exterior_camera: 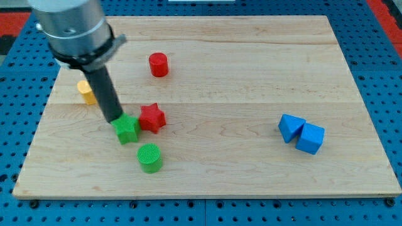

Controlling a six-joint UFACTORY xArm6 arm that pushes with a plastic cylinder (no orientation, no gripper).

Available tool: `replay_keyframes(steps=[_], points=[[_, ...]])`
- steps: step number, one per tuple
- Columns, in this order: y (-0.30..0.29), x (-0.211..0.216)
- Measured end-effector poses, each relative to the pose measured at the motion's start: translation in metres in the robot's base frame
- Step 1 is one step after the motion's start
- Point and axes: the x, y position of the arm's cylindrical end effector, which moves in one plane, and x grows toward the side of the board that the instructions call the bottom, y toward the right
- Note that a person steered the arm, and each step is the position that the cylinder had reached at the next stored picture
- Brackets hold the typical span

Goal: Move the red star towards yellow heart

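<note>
The red star lies left of the board's middle, touching a green block on its left. My tip is at the green block's upper left edge, left of the red star. A yellow block, partly hidden behind the rod, lies at the view's left; its shape cannot be made out.
A red cylinder stands above the star. A green cylinder stands below the green block. Two blue blocks touch each other at the view's right. The wooden board lies on a blue pegboard.
</note>
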Motion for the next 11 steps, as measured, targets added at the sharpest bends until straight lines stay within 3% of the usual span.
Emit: replay_keyframes(steps=[2, 7, 9, 11], points=[[0.051, 0.032], [0.059, 0.001], [0.067, -0.034], [0.15, -0.056]])
